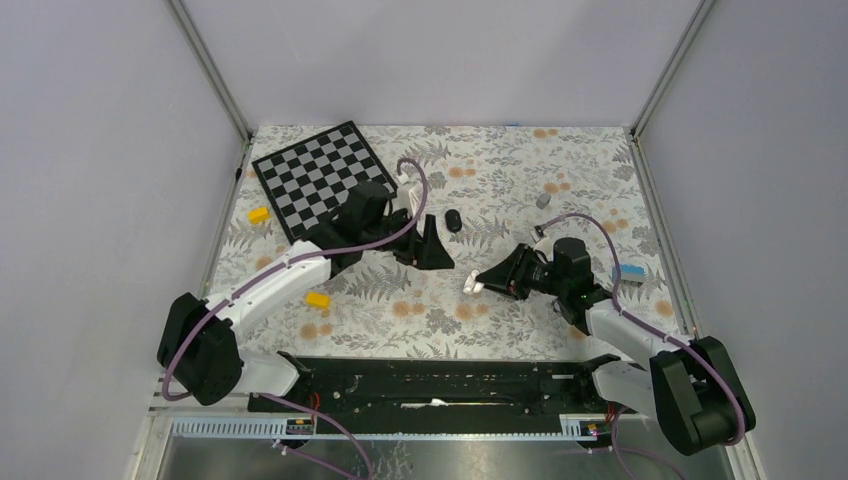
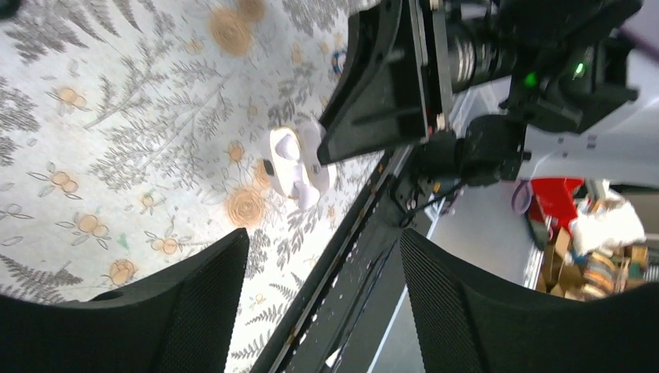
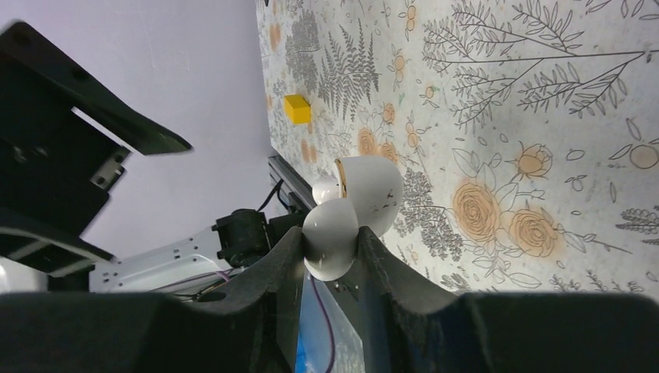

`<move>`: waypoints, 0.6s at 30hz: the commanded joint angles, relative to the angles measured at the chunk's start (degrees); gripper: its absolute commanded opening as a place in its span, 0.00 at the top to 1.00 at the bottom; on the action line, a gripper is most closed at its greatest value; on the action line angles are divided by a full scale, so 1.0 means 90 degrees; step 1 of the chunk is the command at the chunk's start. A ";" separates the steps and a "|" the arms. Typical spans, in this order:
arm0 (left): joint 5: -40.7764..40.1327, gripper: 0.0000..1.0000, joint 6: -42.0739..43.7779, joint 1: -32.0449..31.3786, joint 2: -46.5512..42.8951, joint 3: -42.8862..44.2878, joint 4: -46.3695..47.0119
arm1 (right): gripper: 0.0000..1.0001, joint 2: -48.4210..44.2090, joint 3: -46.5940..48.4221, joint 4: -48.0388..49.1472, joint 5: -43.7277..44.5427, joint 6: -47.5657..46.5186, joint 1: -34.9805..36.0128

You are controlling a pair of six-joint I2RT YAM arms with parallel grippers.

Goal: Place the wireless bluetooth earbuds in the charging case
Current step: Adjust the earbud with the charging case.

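Charging case (image 3: 371, 186), plain white, lid open, pinched in right gripper (image 3: 329, 239) jaws

The overhead view is bright and even, soft light falling from above; shadows on the table (image 1: 500, 170) are faint and short; the walls read flat and pale, without glare. In my left wrist view my own fingers (image 2: 194, 311) sit dark and soft-focused along the bottom edge; the right side washes out pale; straight lines bow toward the borders. In my right wrist view the charging case (image 3: 365, 186) carries a gentle sheen; the upper left corner is smeared with blur.
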 commanded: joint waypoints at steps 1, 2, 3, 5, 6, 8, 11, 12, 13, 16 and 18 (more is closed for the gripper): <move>0.0172 0.24 0.1007 -0.0427 -0.0199 -0.0144 -0.0084 | 1.00 -0.0155 0.0332 -0.0076 -0.0225 0.0598 0.0040; 0.0026 0.23 0.1108 -0.0577 -0.0194 -0.0139 -0.0171 | 1.00 -0.0155 0.0349 -0.0075 -0.0254 0.0653 0.0037; -0.0139 0.22 0.1196 -0.0707 -0.0184 -0.0138 -0.0212 | 1.00 -0.0151 0.0374 -0.0075 -0.0275 0.0681 0.0037; -0.0465 0.22 0.1224 -0.0926 -0.0178 -0.0179 -0.0195 | 1.00 -0.0181 0.0409 -0.0111 -0.0275 0.0695 0.0039; -0.0518 0.23 0.1206 -0.0998 -0.0203 -0.0236 -0.0105 | 1.00 -0.0223 0.0419 -0.0128 -0.0224 0.0691 0.0037; -0.0679 0.23 0.1187 -0.1113 -0.0241 -0.0346 0.0084 | 1.00 -0.0335 0.0433 -0.0228 -0.0160 0.0681 0.0037; -0.0799 0.22 0.1331 -0.1284 -0.0126 -0.0335 0.0059 | 1.00 -0.0413 0.0489 -0.0273 -0.0184 0.0704 0.0039; -0.0716 0.22 0.1324 -0.1291 -0.0060 -0.0342 0.0073 | 1.00 -0.0442 0.0506 -0.0286 -0.0192 0.0709 0.0037; -0.0681 0.22 0.1303 -0.1305 -0.0003 -0.0350 0.0107 | 1.00 -0.0477 0.0519 -0.0288 -0.0190 0.0710 0.0039; -0.0798 0.22 0.1300 -0.1311 0.0129 -0.0382 0.0176 | 1.00 -0.0597 0.0545 -0.0366 -0.0156 0.0696 0.0037; -0.0946 0.23 0.1331 -0.1311 0.0187 -0.0365 0.0201 | 1.00 -0.0625 0.0564 -0.0407 -0.0169 0.0690 0.0042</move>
